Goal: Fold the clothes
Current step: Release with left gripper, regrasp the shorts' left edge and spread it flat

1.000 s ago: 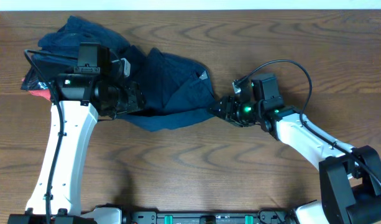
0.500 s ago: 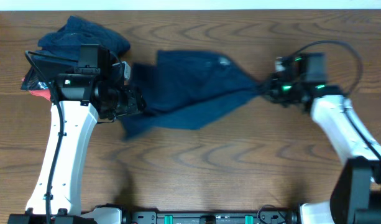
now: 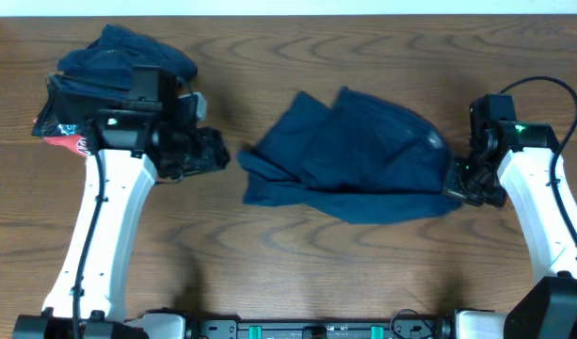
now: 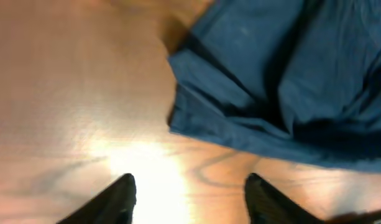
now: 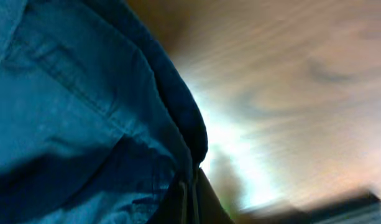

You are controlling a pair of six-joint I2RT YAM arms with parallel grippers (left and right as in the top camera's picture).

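A plain navy garment lies crumpled in the middle of the wooden table. My right gripper is shut on its right edge, raised above the table; in the right wrist view the navy cloth is pinched between the fingers. My left gripper is open and empty, left of the garment and apart from it. The left wrist view shows its fingers spread over bare wood, with the garment's left edge ahead. A pile of more navy clothes lies at the back left.
A red-and-black garment peeks out beneath the pile at the far left, partly hidden by my left arm. The table's back edge runs along the top of the overhead view.
My right gripper pulled the navy garment to the right across the table. The garment slid out from beneath my left gripper, which now stands open and apart from it.
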